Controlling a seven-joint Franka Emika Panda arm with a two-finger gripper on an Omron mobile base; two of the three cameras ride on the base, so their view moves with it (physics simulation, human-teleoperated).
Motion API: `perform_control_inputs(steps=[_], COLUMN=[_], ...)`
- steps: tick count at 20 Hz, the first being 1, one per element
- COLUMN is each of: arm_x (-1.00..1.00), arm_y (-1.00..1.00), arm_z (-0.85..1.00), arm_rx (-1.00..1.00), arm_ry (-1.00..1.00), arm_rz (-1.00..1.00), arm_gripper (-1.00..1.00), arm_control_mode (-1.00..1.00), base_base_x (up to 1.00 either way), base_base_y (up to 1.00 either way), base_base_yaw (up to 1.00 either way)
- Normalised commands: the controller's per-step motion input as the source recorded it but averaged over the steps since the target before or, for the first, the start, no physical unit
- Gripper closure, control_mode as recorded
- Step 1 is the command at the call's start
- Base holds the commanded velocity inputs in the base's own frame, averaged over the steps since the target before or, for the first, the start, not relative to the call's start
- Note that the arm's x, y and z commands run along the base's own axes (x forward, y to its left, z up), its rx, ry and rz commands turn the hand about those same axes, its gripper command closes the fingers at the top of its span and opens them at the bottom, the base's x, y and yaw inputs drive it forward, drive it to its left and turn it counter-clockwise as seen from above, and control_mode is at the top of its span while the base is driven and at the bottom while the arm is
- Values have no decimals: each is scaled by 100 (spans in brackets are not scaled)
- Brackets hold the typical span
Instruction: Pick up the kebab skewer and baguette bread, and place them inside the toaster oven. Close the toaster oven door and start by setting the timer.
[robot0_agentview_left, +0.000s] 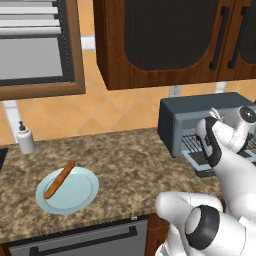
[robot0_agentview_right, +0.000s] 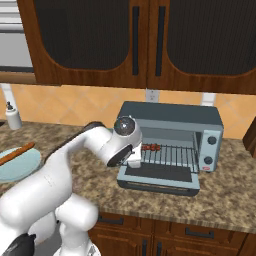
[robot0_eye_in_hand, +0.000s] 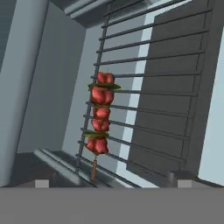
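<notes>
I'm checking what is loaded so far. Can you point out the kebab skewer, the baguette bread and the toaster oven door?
kebab skewer (robot0_eye_in_hand: 100, 114): hand view, a middle meat chunk, lying on the wire rack.
baguette bread (robot0_agentview_left: 59, 179): left base view, mid-loaf, on the plate.
toaster oven door (robot0_agentview_right: 158, 172): right base view, dark glass of the dropped-open flap.

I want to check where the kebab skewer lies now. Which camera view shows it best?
The hand view: the kebab skewer lies close and sharp on the wire rack of the toaster oven. In the right base view it is a tiny red streak beside the arm. In the left base view I cannot make it out.
</notes>
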Motion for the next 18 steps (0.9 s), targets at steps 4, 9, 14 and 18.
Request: perform_control_inputs(steps=[4,9,14,18], arm_x=[-36,-56,-57,-40], arm_y=[100,100,100,100], arm_z=[53,45,19,0], arm_rx=[-8,-9,-8,-6], arm_ry=[17,25,28,31], arm_rz=[14,27,42,53], arm_gripper=[-100,-100,-100,-100], arm_control_mode=[-100,-100,-100,-100], base_base_x=[0,0,0,0], base_base_y=[0,0,0,0], base_base_yaw=[0,0,0,0])
